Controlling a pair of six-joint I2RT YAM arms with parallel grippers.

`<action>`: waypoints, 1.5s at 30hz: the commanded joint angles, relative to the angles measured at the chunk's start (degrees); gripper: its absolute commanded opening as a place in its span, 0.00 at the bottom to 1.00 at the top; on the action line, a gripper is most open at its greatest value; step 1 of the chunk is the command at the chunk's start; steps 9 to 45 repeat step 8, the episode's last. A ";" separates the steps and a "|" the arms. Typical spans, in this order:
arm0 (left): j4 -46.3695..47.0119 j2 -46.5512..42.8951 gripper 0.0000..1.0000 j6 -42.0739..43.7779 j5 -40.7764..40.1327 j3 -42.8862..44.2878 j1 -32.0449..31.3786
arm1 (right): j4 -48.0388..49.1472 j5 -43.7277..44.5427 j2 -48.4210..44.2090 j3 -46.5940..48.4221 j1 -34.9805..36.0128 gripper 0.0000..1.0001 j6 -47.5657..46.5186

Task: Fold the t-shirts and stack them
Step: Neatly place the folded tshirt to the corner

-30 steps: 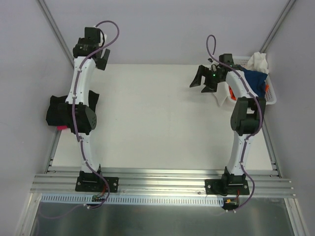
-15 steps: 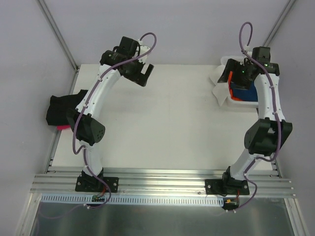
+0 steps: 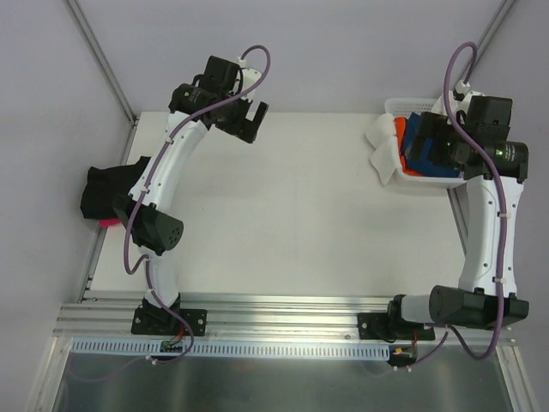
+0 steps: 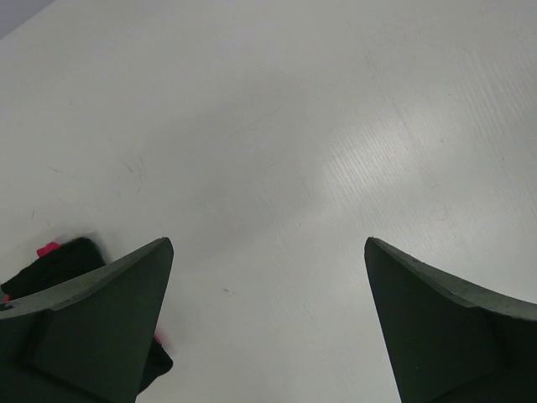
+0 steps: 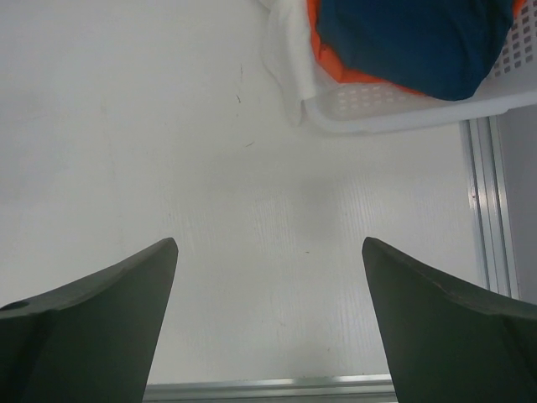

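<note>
A black t-shirt (image 3: 105, 190) lies bunched at the table's left edge, with a magenta-pink one (image 3: 107, 223) peeking out beneath it. The left wrist view catches the black t-shirt (image 4: 54, 264) at lower left. Blue (image 3: 413, 127), orange (image 3: 401, 137) and white (image 3: 380, 148) t-shirts fill the basket at the back right. From the right wrist I see the blue t-shirt (image 5: 419, 38) over the orange one (image 5: 336, 67), and the white one (image 5: 289, 59) draped over the rim. My left gripper (image 3: 244, 118) (image 4: 268, 243) hangs open above bare table. My right gripper (image 3: 433, 146) (image 5: 268, 243) is open above the basket, holding nothing.
The white lattice basket (image 3: 429, 183) (image 5: 403, 105) stands at the table's back right corner. Metal rails (image 3: 283, 313) run along the near edge, and another rail (image 5: 482, 201) runs down the right side. Grey walls close in the left, back and right.
My left arm has swung from the far left to the back middle of the table. My right arm has moved right, from beside the basket to over it. Both grippers stayed open.
</note>
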 commanded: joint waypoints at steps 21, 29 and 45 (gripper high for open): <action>-0.37 -1.02 0.99 2.95 -6.19 4.05 -5.25 | 0.97 1.42 -5.98 -8.36 -1.91 0.97 -1.06; -0.37 -1.02 0.99 2.95 -6.19 4.05 -5.25 | 0.97 1.42 -5.98 -8.36 -1.91 0.97 -1.06; -0.37 -1.02 0.99 2.95 -6.19 4.05 -5.25 | 0.97 1.42 -5.98 -8.36 -1.91 0.97 -1.06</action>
